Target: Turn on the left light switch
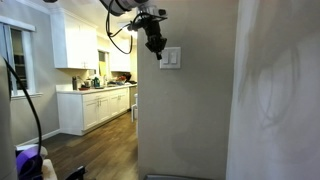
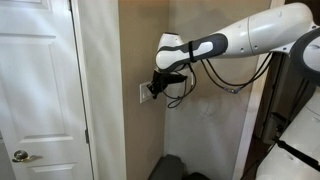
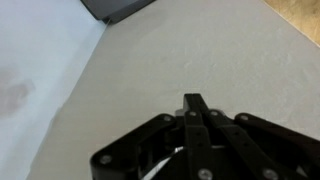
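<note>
A small white wall plate (image 1: 172,57) with two pale rockers sits on the beige wall. The left light switch (image 1: 168,57) is its left-hand rocker. My black gripper (image 1: 158,52) is just left of the plate, its tip close to that rocker; I cannot tell if it touches. In an exterior view the gripper (image 2: 155,88) covers at most an edge of the plate (image 2: 144,94). In the wrist view the fingers (image 3: 193,101) are shut together to one tip, holding nothing, against bare wall. The plate is out of the wrist view.
A white door (image 2: 40,90) with a knob stands next to the wall. A kitchen with white cabinets (image 1: 95,105) lies beyond the wall corner. A pale curtain-like surface (image 1: 280,90) is close to the camera. A dark object (image 3: 115,8) lies at the wall's base.
</note>
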`<state>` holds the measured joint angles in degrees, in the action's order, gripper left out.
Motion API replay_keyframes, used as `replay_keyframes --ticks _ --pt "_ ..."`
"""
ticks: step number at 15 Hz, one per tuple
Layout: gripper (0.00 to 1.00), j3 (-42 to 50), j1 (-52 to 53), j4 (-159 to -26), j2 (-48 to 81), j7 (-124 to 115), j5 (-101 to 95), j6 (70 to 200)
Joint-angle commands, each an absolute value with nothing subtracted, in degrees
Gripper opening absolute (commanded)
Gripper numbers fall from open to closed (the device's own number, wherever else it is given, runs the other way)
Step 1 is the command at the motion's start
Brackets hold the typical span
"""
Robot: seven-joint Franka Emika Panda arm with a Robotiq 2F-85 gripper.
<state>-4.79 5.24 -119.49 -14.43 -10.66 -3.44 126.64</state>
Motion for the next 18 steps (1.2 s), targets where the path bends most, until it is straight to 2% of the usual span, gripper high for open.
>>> replay_keyframes --ticks 1,3,4,5,6,9,18 --pt "0.0 -5.82 4.31 -121.91 -16.25 -12.3 -3.89 124.94" --pt "0.0 -5.68 4.49 -122.79 -16.29 -11.92 -3.08 125.16" --pt "0.25 -5.56 4.59 -123.2 -16.29 -11.59 -2.61 125.24" --pt "0.28 -5.44 4.68 -123.86 -16.41 -11.58 -1.93 125.49" --pt "0.07 -5.54 4.61 -121.85 -14.85 -10.55 -2.81 125.64" --pt "0.26 -5.53 4.62 -122.51 -14.86 -10.55 -2.63 125.65" --pt "0.28 -5.53 4.61 -122.5 -14.91 -10.55 -2.59 125.65"
